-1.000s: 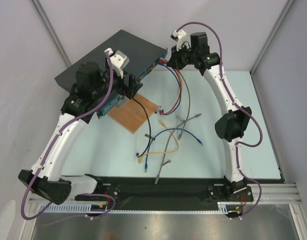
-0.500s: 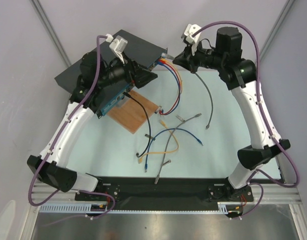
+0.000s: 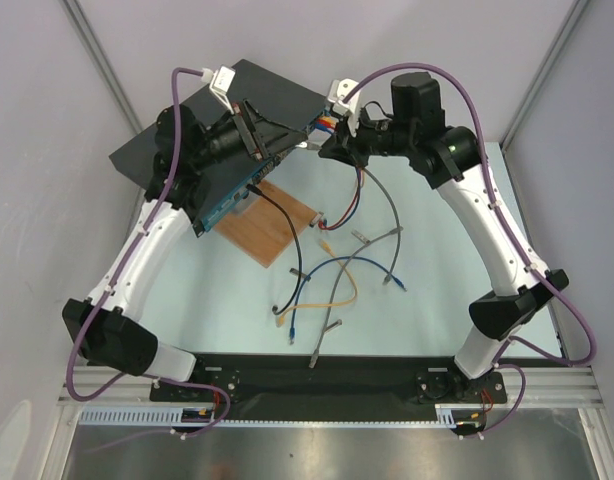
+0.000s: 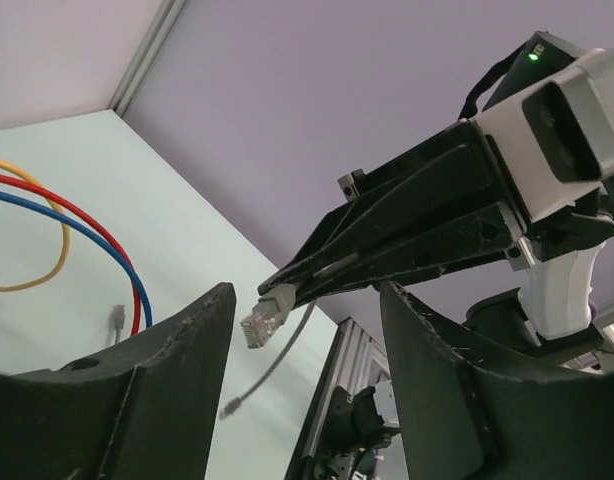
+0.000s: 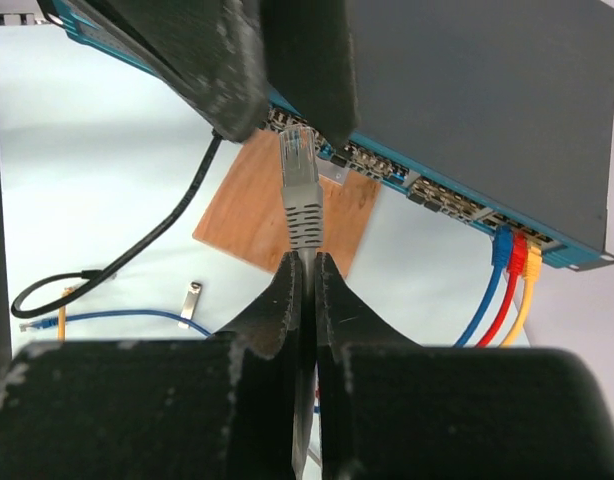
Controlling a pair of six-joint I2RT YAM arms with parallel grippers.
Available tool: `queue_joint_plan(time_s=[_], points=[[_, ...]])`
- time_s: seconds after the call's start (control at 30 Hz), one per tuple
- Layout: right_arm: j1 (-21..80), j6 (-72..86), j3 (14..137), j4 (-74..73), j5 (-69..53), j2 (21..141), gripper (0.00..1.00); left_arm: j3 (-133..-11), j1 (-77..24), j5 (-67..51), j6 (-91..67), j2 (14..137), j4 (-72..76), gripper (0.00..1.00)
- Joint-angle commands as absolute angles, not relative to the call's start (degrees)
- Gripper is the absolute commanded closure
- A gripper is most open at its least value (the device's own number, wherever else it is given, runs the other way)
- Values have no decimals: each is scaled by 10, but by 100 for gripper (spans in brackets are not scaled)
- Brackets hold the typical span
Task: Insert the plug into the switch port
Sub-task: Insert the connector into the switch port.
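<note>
Presently, right gripper (image 5: 305, 262) clenched on plug (image 5: 299, 190). Left gripper (image 4: 307, 296), released, straddles it, obstructing switch (image 5: 467, 90) ports at twelve o'clock. Wooden board (image 5: 249, 222) behind.

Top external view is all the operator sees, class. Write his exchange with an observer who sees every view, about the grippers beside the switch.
Operator: Does the right gripper hold anything?
Observer: Yes, it is shut on the tail of a light grey ribbed plastic plug.
Operator: Is it inserted?
Observer: No, it points at the blue port row of the flat dark grey metal switch.
Operator: The left gripper?
Observer: Open, one finger either side of the plug.
</note>
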State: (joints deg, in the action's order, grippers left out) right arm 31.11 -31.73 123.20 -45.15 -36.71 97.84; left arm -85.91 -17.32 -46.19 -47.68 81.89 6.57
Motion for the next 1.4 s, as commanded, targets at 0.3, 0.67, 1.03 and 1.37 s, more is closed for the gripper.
queue_joint_plan(time_s=[0.3,0.67,1.03,1.37], points=[[336,-312,1249,-403,-360,977,100,-843,-162,-470,-534,835,95,42],[345,-291,1192,-324,-361,955,89,-778,-119,-505,-663,830,206,100],[333,-287,1119,-229,-405,926,80,-761,-112,-529,-711,824,274,100],[332,-278,1117,-196,-418,933,76,-764,-107,-539,-717,825,278,100]])
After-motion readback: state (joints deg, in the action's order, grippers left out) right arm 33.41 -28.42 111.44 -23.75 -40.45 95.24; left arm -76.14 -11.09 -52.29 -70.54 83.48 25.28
